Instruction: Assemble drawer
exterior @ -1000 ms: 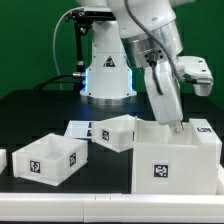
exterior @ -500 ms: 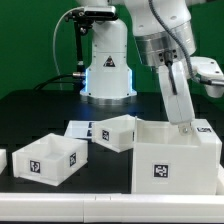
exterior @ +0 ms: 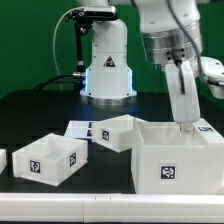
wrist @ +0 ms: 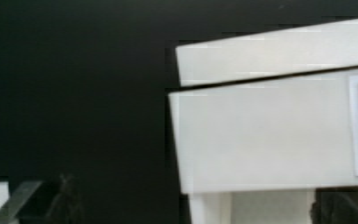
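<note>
Two views, one step. Exterior: the fingers [exterior: 185, 122] hang at the far rim of the white cabinet [exterior: 176, 162] on the desk [exterior: 30, 115] — open. Wrist: white cabinet panels, close, against black. We would move it slowly, squarely — a loose drawer [exterior: 115, 132] sits just beside.

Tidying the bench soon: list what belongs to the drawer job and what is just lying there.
Job: large drawer case; middle drawer box; left drawer box; pincer, at the case's rear wall.
Not the job: marker board; black table.
</note>
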Tool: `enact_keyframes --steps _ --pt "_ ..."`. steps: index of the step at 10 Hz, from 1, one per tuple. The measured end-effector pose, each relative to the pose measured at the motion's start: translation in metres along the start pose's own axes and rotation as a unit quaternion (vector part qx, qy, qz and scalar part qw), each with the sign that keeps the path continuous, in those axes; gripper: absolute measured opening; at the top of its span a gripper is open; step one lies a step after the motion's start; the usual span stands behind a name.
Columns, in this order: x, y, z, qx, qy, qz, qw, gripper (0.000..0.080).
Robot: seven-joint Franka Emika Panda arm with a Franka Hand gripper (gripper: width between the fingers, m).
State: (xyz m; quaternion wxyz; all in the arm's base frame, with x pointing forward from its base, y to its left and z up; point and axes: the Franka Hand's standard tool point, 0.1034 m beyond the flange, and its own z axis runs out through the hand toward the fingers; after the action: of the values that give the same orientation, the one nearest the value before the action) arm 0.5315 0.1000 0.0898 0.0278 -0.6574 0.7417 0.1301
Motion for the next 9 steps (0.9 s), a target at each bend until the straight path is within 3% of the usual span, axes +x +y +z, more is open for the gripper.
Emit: enact_keyframes --steps 1,4,7,9 --pt "0.003 -0.004 -0.001 -0.001 0.019 -0.014 1.000 0.0649" --pt "-0.004 -0.001 0.001 -0.027 0.081 -0.059 0.995 0.0649" --pt "-0.002 0.003 0.003 -0.029 0.137 -0.088 0.986 0.0649" --pt "-0.013 0.006 0.006 -0.028 0.156 -0.100 0.982 0.0649"
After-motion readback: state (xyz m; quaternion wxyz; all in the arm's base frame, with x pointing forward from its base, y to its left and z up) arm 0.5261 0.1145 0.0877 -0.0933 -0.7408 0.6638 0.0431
